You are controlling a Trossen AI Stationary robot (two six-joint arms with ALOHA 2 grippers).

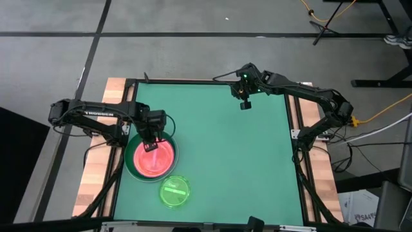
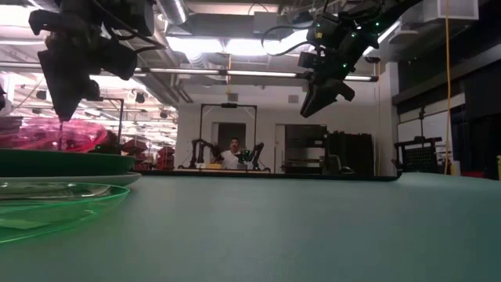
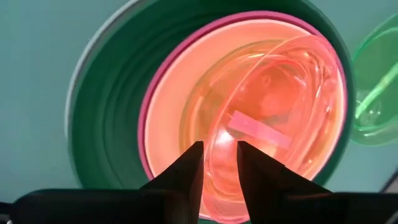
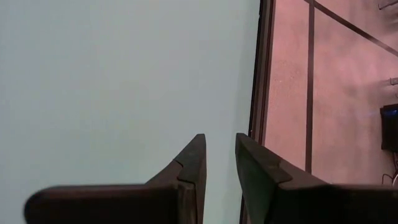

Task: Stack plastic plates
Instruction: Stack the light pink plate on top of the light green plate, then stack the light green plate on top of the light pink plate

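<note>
Item 1, my left gripper [image 1: 152,145]: over the plate stack at the table's left side. In its wrist view the two fingers [image 3: 186,171] stand a little apart, straddling the raised rim of the translucent pink plate [image 3: 280,118]; I cannot tell whether they touch that rim.

Item 2, stack: large dark green plate [image 1: 132,169] at the bottom, a pale rim showing just beneath its edge in the wrist view, magenta plate [image 3: 152,99] above it, then an orange-tinted layer, with the translucent pink plate uppermost and tilted.

Item 3, lime-green plate [image 1: 174,191]: flat on the green table mat [image 1: 244,161], just beside the stack on the near side, looking like two nested.

Item 4, my right gripper [image 1: 244,103]: raised over the far edge of the mat, well apart from the plates; fingers [image 4: 189,168] parted by a narrow gap, nothing between them.

Item 5, background in the low view: a person [image 2: 233,157] seated far behind the table.
</note>
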